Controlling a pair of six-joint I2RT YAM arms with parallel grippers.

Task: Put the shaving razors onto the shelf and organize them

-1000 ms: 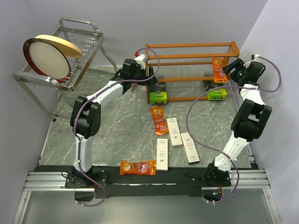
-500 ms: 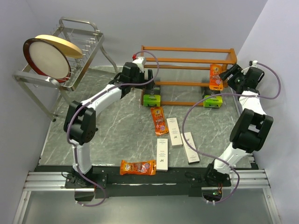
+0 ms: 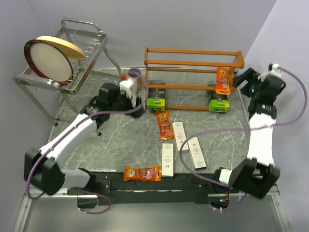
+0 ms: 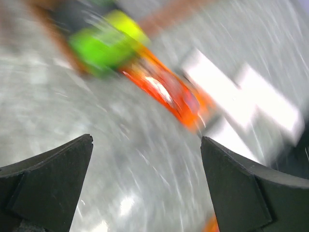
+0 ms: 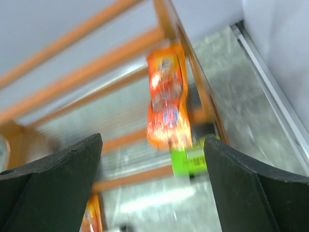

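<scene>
The left fingers (image 4: 48,186) stand spread and empty over the table (image 3: 116,140). Loose on it lie orange packets (image 3: 164,124) and white boxes (image 3: 180,136); green packs (image 3: 153,103) sit at the foot of the shelf (image 3: 193,51). The right fingers (image 5: 53,179), spread and empty, hover near the upright orange packet (image 3: 222,80) on the shelf: contact may topple it.

I see the shelf (image 3: 193,51), an orange-brown wooden rack, standing upright along the worktop's far edge, toward the far right corner. An upright orange packet (image 3: 222,80) leans at its right end. The left green pack (image 3: 153,103) and the right green pack (image 3: 217,105) sit low at its two ends; I can't tell whether they rest on the bottom tier or the worktop. Mid-worktop, a middle orange packet (image 3: 164,124) lies flat near the left green pack. Just right of it lies the far white box (image 3: 180,137), then the right white box (image 3: 196,152). The near white box (image 3: 167,160) and a near orange packet (image 3: 142,173) lie side by side at the near edge.
</scene>
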